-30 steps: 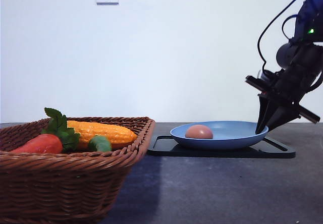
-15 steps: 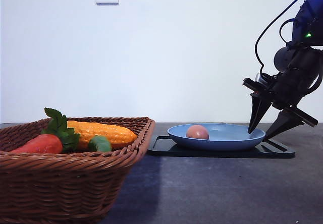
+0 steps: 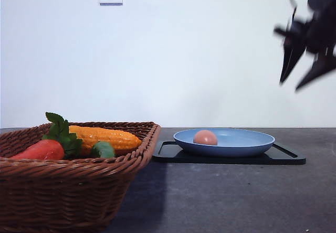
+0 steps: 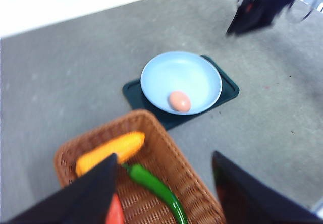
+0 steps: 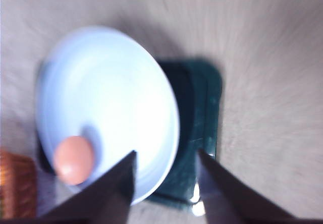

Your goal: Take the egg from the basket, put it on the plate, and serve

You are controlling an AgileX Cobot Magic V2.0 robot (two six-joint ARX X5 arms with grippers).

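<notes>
We list the large brown woven wicker basket (image 3: 73, 178) at seven o'clock in the front view, holding corn, carrot and green vegetable, no egg. Next, the flat black rectangular tray (image 3: 286, 158) bearing the wide matte blue round plate (image 3: 247, 141). Right gripper (image 3: 304, 67) at two o'clock, high above the plate, jaws apart, empty. Left gripper (image 4: 164, 186) over the basket, jaws apart. Smallest, the pinkish-brown oval egg (image 3: 205, 137) rests in the plate: we judge transfer done, serving nearly so.
</notes>
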